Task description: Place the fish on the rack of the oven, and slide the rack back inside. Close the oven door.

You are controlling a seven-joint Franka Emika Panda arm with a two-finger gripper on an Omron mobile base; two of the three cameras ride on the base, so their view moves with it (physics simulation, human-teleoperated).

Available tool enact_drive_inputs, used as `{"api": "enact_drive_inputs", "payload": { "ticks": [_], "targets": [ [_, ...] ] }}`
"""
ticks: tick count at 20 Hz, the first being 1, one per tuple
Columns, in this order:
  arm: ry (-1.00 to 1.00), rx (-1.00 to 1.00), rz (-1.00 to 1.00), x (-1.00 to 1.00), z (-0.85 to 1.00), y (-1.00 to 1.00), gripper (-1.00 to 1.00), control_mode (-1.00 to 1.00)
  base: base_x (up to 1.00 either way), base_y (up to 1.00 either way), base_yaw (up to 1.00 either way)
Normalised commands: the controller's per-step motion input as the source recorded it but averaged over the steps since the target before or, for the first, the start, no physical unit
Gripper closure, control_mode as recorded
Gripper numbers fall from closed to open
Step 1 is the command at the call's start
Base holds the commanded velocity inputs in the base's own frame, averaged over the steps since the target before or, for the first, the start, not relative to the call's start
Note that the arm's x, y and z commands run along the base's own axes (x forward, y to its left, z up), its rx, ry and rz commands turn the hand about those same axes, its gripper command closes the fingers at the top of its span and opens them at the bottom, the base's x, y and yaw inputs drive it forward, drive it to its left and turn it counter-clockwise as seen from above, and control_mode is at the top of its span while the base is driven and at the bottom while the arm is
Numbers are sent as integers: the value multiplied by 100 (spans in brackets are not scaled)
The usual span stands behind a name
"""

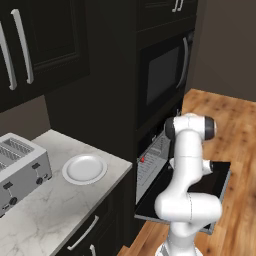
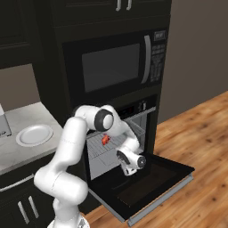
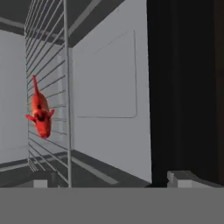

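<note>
Far to the gripper's left on the pale marble counter (image 1: 55, 205) sits a silver toaster (image 1: 20, 170), and nearer, a bare white plate (image 1: 84, 168). Closer again comes the oven (image 2: 113, 147), black and set in dark cabinetry, with a black microwave (image 2: 116, 64) directly above it.

On the wire rack (image 2: 104, 151) lies the fish (image 2: 105, 139), small and red-orange; in the hand view (rolled on its side, so the rack (image 3: 48, 96) stands upright there) the fish (image 3: 40, 114) rests against the wires left of the gripper's line of sight, ahead of the fingertips (image 3: 41, 180) and apart from them. The rack reaches forward to the oven's mouth, its front edge just beside the hand.

The gripper (image 2: 129, 168) hangs in front of the oven opening, over the inner face of the oven door (image 2: 147, 182), which lies dropped flat. Its jaws stand wide apart with nothing between them.

To the right runs wooden floor (image 2: 200, 133).
</note>
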Motion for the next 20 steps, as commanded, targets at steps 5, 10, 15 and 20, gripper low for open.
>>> {"api": "enact_drive_inputs", "payload": {
  "ticks": [5, 10, 15, 20],
  "targets": [
    [-8, -3, -10, -65, 91, -96, -100, -100, 0, 0, 0],
    [-6, -3, -9, -56, 94, -90, -100, -100, 0, 0, 0],
    [0, -9, -7, -43, 36, -100, -100, -100, 0, 0, 0],
    [0, -7, -1, -20, -1, -100, -100, -100, 0, 0, 0]
  ]
}}
